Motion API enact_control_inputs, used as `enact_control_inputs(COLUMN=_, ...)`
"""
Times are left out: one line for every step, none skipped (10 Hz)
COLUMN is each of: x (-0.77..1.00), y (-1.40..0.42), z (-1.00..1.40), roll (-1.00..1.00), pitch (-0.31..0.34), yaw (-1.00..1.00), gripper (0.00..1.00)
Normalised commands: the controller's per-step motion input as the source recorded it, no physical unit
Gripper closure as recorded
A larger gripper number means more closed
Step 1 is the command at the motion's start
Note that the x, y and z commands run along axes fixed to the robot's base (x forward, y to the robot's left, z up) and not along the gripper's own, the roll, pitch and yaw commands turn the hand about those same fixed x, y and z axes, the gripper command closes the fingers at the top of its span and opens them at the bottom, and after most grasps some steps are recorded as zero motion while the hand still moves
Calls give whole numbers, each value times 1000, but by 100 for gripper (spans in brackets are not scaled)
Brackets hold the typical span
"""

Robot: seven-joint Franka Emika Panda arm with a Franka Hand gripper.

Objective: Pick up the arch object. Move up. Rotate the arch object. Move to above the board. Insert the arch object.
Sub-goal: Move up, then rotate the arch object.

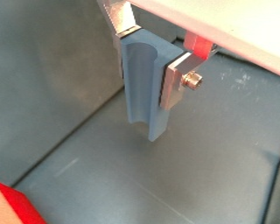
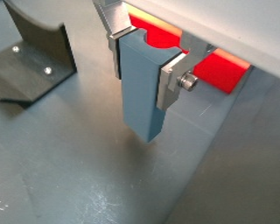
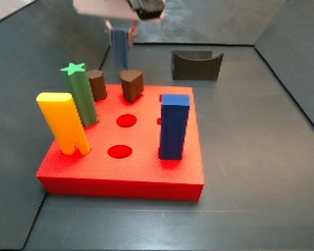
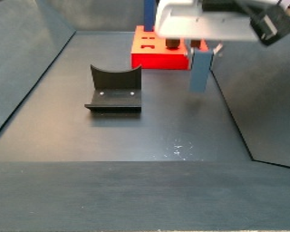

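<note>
The arch object is a slim pale steel-blue piece with a rounded channel down one face. It hangs upright between the silver fingers of my gripper, which is shut on its top end. It also shows in the other wrist view and in both side views, lifted above the grey floor. The red board lies in front of it in a side view and behind it in the other side view. A corner of the board shows in a wrist view, and parts show past the fingers.
On the board stand a yellow post, a green star-topped post, two brown posts and a dark blue square post. The dark fixture stands on the floor, also seen in other views. Grey walls enclose the floor.
</note>
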Motion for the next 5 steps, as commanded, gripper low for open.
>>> enact_control_inputs(x=-31, y=1, z=427, roll=-2, pitch=51, yaw=-2, gripper=100)
enact_control_inputs(x=-20, y=3, z=208, roll=0, pitch=46, yaw=-1, gripper=100)
enact_control_inputs(x=350, y=-6, z=1000, roll=0, pitch=0, yaw=0, gripper=100)
enact_control_inputs(x=370, y=-7, z=1000, roll=-1, pitch=20, yaw=0, gripper=100)
enact_control_inputs(x=334, y=-11, z=1000, roll=-8, pitch=75, yaw=5, gripper=100)
